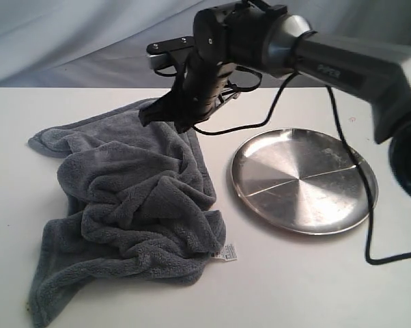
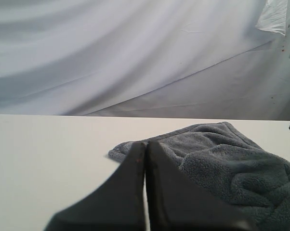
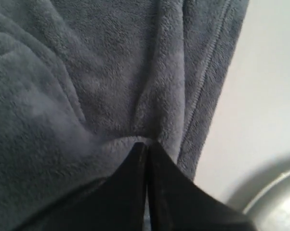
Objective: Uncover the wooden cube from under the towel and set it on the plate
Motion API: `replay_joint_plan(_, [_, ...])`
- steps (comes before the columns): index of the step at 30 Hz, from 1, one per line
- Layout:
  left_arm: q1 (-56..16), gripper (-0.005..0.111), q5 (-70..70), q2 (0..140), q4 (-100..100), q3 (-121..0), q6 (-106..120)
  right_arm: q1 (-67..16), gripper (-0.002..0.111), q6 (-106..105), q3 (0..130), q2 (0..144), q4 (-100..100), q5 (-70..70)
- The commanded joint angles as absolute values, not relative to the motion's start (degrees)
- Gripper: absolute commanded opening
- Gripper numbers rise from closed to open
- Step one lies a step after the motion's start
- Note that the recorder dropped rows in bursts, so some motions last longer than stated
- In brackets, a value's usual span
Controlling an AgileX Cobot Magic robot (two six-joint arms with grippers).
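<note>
The towel (image 1: 137,198) lies crumpled on the left half of the table (image 1: 328,287). Its long axis runs from the far edge down to the near left corner, and its white tag (image 1: 224,254) sits at the near right edge. The wooden cube shows in no view (the heaped folds hide whatever lies beneath).

The right gripper (image 1: 147,116) reaches across from the right, and its jaws are pressed together on nothing, above the towel's far part. The right wrist view shows what the exterior view cannot: the fabric lies in folds below the closed tips (image 3: 145,143), with the hemmed edge just beside them. The left gripper (image 2: 145,143) appears only in its own wrist view, jaws closed on nothing, high over bare table near a towel corner (image 2: 121,151).

The plate (image 1: 308,198) rests flat to the right of the towel, apart from it, with a strip of bare table between them. A black cable (image 1: 369,225) crosses its right rim. Open tabletop lies in front of the plate.
</note>
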State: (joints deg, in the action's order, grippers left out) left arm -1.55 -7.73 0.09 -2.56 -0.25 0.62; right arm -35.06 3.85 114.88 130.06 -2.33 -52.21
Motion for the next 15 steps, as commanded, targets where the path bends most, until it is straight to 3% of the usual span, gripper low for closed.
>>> replay_joint_plan(1, [-1.60, 0.001, -7.61, 0.00, -2.52, 0.00, 0.57, -36.63, 0.000, 3.28, 127.32, 135.96, -5.04, -58.44])
replay_joint_plan(6, [-1.60, 0.001, -7.61, 0.00, -2.52, 0.00, 0.57, -41.90, 0.000, 3.01, 135.55, 141.66, -6.26, -57.50])
replay_joint_plan(15, [-1.60, 0.001, -7.61, 0.00, -2.52, 0.00, 0.47, -53.96, 0.000, -1.88, 135.74, 141.22, -5.68, -61.50])
